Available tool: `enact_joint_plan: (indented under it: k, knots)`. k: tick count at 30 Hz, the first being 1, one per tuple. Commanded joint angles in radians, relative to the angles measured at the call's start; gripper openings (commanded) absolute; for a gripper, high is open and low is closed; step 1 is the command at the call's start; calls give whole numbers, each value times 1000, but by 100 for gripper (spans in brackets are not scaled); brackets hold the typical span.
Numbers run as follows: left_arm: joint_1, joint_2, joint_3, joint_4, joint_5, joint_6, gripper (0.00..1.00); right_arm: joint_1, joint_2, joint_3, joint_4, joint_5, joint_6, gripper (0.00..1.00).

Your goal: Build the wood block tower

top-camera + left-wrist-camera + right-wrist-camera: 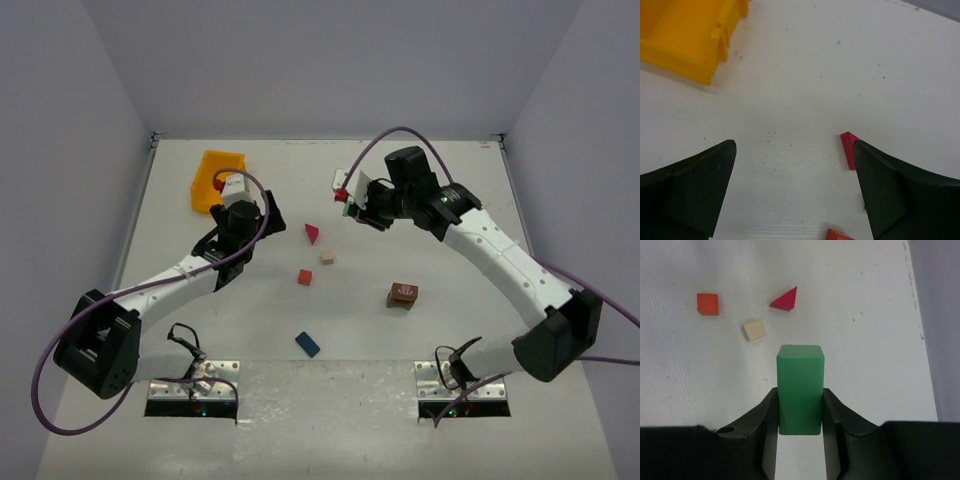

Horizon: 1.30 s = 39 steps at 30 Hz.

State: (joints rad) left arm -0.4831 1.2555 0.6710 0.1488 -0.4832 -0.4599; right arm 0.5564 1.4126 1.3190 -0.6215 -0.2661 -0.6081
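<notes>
R claw (pixel 800 395) grips green block (pixel 800 375); L claw (pixel 794 147) spread wide.

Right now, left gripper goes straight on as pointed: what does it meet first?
Likely bare table between the open fingers of the left gripper; the magenta prism beside one finger might get clipped. Yellow bin sits off line.

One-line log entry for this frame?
right gripper: shut on green block | left gripper: open, empty | tower: not started | loose: magenta prism, red cube, cream cube
</notes>
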Motion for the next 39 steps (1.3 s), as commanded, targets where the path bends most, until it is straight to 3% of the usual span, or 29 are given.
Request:
enact_joint_plan:
  k: [1,11,18,25,31,39]
  knots:
    - [9,1,58,-50,-91,-31,100,-37,-128,-130,28,-13,-112,15]
    - [9,77,142,-133,-188,-34,100,-92,-359,-447,-2,80,-239,12]
    - [8,109,172,-181,-201,-33,100,-149,-379,-439,-124,-53,-243,13]
    - [8,98,154,-183,-206,-37,100,-211,-278,-391,-199,-166,-250,12]
    - [9,99,151,-178,-221,-33,100,-244,-275,-349,-269,-170,-257,12]
    - [8,101,151,-175,-229,-34,100,-245,-341,-417,-299,-200,-290,14]
